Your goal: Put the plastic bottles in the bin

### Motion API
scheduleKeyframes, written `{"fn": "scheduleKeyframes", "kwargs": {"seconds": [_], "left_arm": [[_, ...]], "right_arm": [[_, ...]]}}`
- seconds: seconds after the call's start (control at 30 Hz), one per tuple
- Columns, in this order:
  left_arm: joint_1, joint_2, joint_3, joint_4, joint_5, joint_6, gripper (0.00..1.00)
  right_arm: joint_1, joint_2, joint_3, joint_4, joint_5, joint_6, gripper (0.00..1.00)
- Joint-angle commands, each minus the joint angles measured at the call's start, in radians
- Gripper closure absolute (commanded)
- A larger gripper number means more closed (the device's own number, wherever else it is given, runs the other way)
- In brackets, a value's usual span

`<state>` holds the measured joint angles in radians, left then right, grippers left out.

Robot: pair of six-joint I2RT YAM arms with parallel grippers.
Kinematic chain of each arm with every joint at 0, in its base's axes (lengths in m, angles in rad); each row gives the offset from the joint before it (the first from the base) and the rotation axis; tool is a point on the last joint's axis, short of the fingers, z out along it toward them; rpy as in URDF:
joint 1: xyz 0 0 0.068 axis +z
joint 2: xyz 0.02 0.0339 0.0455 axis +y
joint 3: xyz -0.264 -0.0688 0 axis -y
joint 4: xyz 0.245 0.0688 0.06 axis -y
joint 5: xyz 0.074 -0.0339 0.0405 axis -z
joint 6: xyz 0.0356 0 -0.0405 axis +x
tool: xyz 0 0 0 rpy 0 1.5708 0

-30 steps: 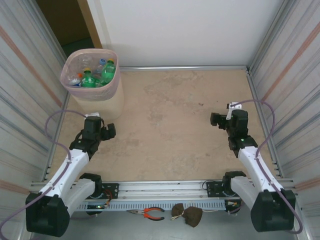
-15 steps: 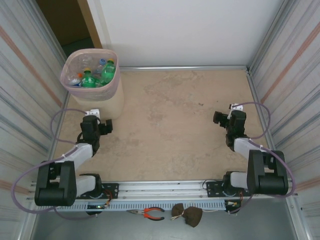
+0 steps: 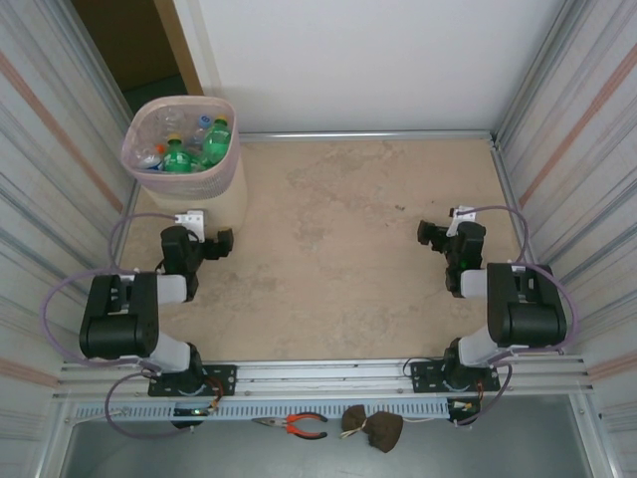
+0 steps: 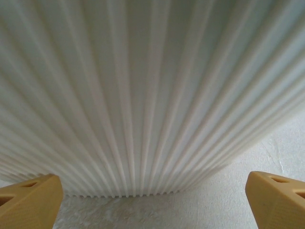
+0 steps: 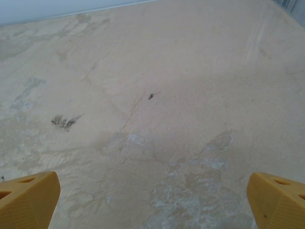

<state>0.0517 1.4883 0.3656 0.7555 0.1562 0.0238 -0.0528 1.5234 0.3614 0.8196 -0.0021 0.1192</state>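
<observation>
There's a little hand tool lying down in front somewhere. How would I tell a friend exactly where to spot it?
Start at the metal rail along the near edge of the tan table. Just below it, on the grey ledge, lie the pliers, left of two brown lumps. Their orange-red handles set them apart.
</observation>
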Motion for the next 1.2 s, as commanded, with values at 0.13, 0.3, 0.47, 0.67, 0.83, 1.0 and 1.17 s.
{"fn": "scheduleKeyframes", "kwargs": {"seconds": [0.13, 0.3, 0.47, 0.67, 0.83, 1.0, 1.17], "left_arm": [[-0.001, 0.026, 0.029, 0.074, 0.102, 0.051, 0.01], [-0.002, 0.026, 0.032, 0.067, 0.101, 0.052, 0.01], [-0.003, 0.028, 0.033, 0.064, 0.137, 0.069, 0.01], [-0.019, 0.035, 0.044, 0.050, 0.099, 0.078, 0.01], [-0.067, 0.027, 0.054, 0.023, -0.087, 0.059, 0.01], [-0.073, 0.023, 0.047, 0.032, -0.096, 0.060, 0.01], [-0.073, 0.023, 0.047, 0.031, -0.096, 0.059, 0.02]], "right_arm": [[0.001, 0.018, 0.030, 0.010, -0.067, -0.049, 0.01], [-0.004, 0.019, 0.035, 0.003, -0.074, -0.047, 0.01], [-0.007, 0.021, 0.038, -0.003, -0.079, -0.044, 0.01], [-0.014, 0.022, 0.046, -0.014, -0.074, -0.033, 0.01], [-0.011, 0.020, 0.042, -0.011, -0.068, -0.036, 0.01], [-0.010, 0.020, 0.043, -0.010, -0.067, -0.036, 0.01], [-0.009, 0.020, 0.044, -0.010, -0.065, -0.036, 0.01]]}}
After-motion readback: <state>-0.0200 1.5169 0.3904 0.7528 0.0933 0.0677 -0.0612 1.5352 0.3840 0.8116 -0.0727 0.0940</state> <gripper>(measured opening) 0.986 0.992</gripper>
